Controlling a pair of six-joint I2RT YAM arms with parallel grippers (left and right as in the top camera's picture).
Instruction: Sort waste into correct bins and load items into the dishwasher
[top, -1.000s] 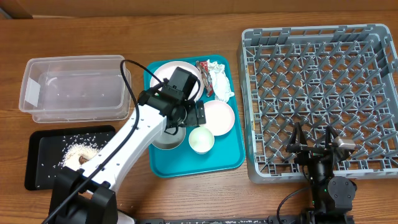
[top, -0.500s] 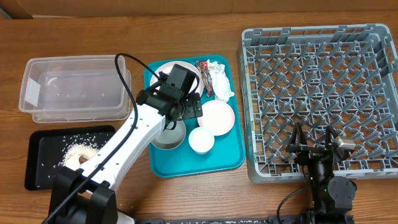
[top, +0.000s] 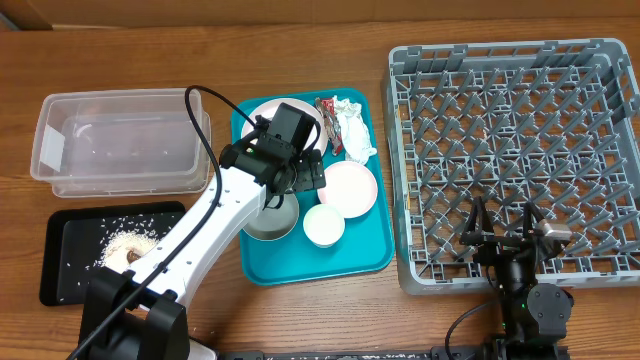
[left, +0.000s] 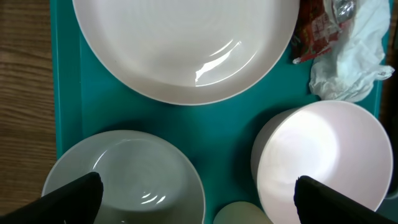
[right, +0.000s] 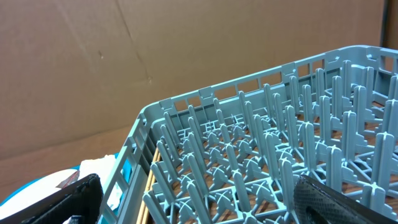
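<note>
The left gripper (left: 199, 190), fingers spread wide and empty, is hovering over the teal tray (left: 230, 124), straddling the grey-white bowl (left: 124, 180) at lower left and pale pink bowl (left: 323, 155) at lower right. It is probably needing a sideways shift so one finger drops inside one rim.

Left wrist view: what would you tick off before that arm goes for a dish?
1. Left fingers open: ok.
2. Grey-white bowl and pink bowl below them empty: ok.
3. Dish rack has free pegs: ok.
4. Right fingers open, away from the teal tray: ok.
5. Napkin and red wrapper binned: not ok, both lie on the tray.
6. Which dish the fingers are lined up on: cannot tell.
</note>
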